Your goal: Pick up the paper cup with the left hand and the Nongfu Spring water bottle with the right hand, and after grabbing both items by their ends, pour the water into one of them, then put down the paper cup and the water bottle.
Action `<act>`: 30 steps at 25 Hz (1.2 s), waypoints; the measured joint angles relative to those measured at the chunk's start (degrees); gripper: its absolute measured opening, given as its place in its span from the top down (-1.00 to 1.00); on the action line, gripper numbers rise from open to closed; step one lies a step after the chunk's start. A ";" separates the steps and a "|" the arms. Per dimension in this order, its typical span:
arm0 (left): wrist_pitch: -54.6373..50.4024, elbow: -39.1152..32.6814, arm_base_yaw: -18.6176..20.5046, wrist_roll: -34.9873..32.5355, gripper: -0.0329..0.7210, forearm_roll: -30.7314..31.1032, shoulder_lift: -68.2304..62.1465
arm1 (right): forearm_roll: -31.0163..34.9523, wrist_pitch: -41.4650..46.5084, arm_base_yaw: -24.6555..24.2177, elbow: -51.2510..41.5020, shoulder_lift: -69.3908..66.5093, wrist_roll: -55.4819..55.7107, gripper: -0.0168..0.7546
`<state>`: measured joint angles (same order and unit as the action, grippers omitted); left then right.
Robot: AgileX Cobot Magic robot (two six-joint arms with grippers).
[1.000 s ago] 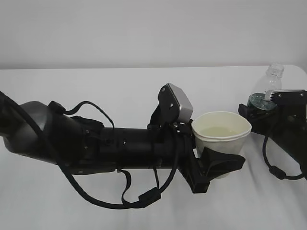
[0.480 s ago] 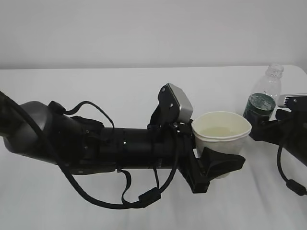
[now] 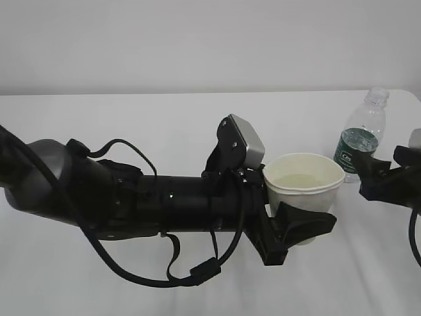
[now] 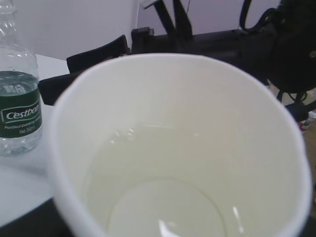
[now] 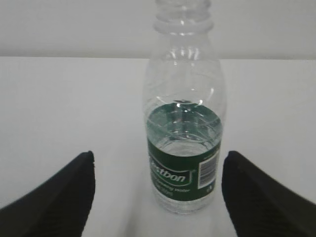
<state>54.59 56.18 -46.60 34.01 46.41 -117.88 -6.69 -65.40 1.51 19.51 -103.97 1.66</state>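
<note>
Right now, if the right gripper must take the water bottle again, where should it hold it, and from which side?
Probably around the green-labelled body of the water bottle, coming level from the side where the open right gripper already faces it. The bottle stands upright, uncapped and part full, so it is best kept vertical.

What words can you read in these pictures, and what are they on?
"Cestbon": white letters on the green label of the water bottle, clearest in the left wrist view.
"...stbon": the same word, partly turned away, in the right wrist view.
Smaller white lines under it: too blurred to read.
Barcode on the label: its numbers are too small to read.
The paper cup has no writing that shows.
</note>
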 joint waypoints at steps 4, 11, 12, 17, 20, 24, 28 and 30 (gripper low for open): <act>0.04 0.00 0.00 0.00 -0.29 0.00 0.00 | -4.12 0.00 0.00 -4.19 4.89 0.00 -0.60; 0.13 0.00 0.00 0.00 -0.29 -0.31 0.00 | -5.58 0.00 0.00 -10.17 13.85 0.00 -0.59; 0.13 0.00 0.00 0.00 -0.29 -0.42 0.00 | -5.58 0.00 0.00 -10.58 14.88 0.00 -0.59; 0.13 0.00 0.00 0.00 -0.29 -1.28 0.00 | -5.67 0.00 0.00 -10.95 17.81 0.00 -0.58; 1.31 0.00 0.12 -0.43 -0.29 -1.58 0.00 | -5.71 0.00 0.00 -10.95 17.92 0.00 -0.58; 4.37 0.00 0.36 -6.50 -0.29 -2.16 0.00 | -5.80 0.00 0.00 -10.95 17.92 -0.55 -0.58; 5.29 0.00 0.91 -8.24 -0.29 -2.88 0.00 | -5.80 0.00 0.00 -10.95 17.92 -1.02 -0.58; 5.95 0.00 1.38 -8.46 -0.29 -3.26 0.00 | -5.80 0.00 0.00 -10.95 17.92 -1.20 -0.58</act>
<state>60.54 56.18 -45.22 25.55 43.15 -117.88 -12.49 -65.40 1.51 8.56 -86.05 0.46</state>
